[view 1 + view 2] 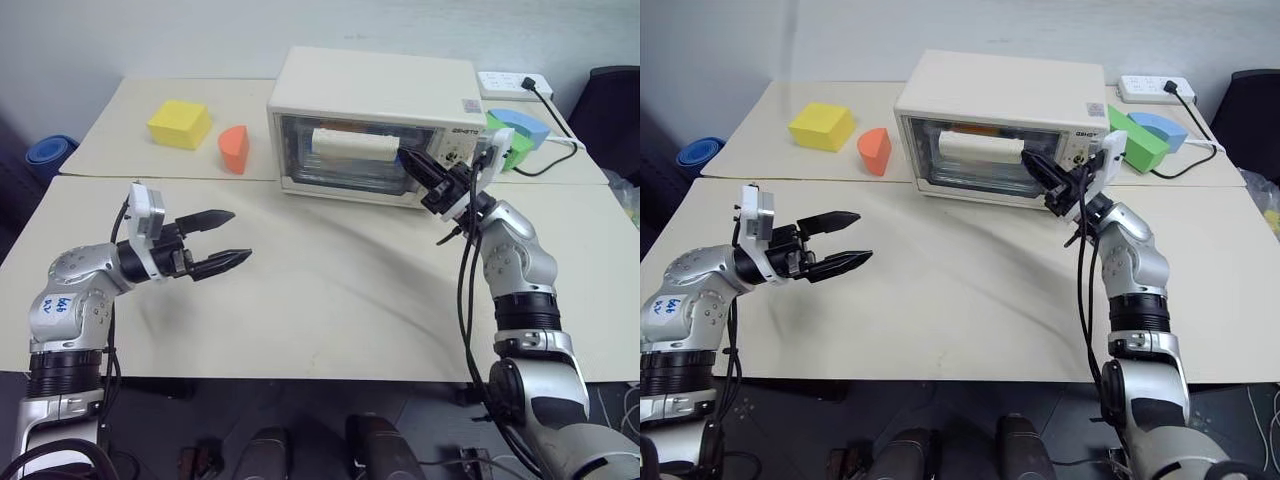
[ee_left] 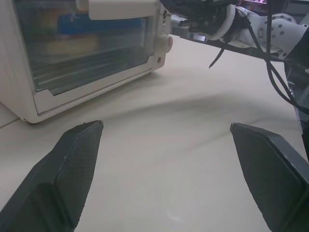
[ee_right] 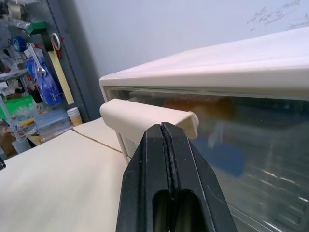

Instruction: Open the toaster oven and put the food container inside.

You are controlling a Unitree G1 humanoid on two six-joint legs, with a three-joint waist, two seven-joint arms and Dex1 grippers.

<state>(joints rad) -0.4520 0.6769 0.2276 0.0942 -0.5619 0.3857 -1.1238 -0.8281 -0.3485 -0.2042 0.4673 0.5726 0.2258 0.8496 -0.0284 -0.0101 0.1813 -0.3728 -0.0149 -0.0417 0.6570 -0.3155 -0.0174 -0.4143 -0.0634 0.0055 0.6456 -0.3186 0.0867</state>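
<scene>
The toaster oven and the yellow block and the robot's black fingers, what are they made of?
Toaster oven: probably painted metal, smooth cream shell; the door looks like glass, see-through with reflections. Yellow block: maybe foam or plastic, matte, soft-edged; hard to tell. Left gripper fingers: likely hard plastic or rubber with a woven-looking textured face.

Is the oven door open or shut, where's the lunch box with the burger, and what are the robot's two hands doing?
toaster oven: door shut, handle up.
food container: already inside the oven, dimly seen behind the glass.
left gripper: open, holding nothing, above the table.
right gripper: shut, empty, tips right by the door handle.
yellow block: lying flat on the far table.
orange wedge: standing beside the oven.
</scene>
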